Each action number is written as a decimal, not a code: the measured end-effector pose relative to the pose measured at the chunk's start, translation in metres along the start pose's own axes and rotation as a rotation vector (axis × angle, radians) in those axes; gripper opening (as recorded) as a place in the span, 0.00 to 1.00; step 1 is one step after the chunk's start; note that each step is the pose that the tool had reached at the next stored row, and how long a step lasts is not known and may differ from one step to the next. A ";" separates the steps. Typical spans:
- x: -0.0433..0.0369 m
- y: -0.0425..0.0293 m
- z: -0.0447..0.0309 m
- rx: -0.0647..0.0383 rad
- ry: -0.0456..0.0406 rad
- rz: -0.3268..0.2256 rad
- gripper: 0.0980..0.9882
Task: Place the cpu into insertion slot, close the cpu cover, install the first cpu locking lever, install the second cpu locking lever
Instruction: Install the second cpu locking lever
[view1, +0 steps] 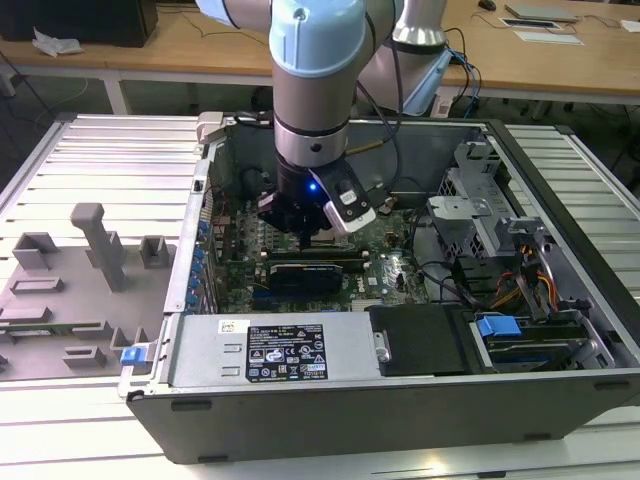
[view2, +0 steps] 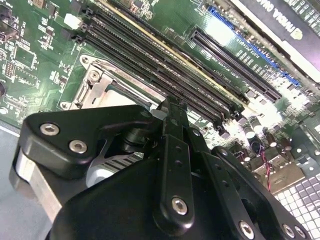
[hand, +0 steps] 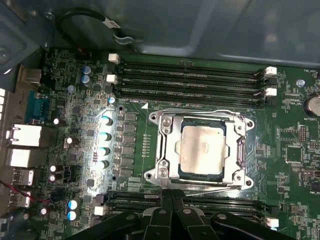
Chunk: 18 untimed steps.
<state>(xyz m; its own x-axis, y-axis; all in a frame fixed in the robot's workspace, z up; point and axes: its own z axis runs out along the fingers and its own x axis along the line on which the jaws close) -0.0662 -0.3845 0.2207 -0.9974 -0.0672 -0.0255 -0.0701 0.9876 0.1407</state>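
Black gripper (hand: 172, 200) fingers (hand: 165, 212) up close in the first wrist view, pinched together, nothing between them. Hovering right at the edge of the insertion slot (hand: 200, 147). Silver cpu (hand: 202, 148) already seated in it, cpu cover (hand: 167, 150) folded down flat around the chip. Memory slots (hand: 195, 80) running along the far side of the socket.
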 end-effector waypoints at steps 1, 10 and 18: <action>0.0001 -0.0008 0.0002 -0.009 -0.0006 0.000 0.01; 0.0032 -0.0116 0.0055 -0.059 -0.0044 0.003 0.01; 0.0123 -0.0120 0.0110 -0.090 -0.0078 0.011 0.01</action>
<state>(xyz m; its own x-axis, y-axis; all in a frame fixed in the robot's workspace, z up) -0.0775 -0.3956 0.2078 -0.9980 -0.0547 -0.0311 -0.0603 0.9716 0.2290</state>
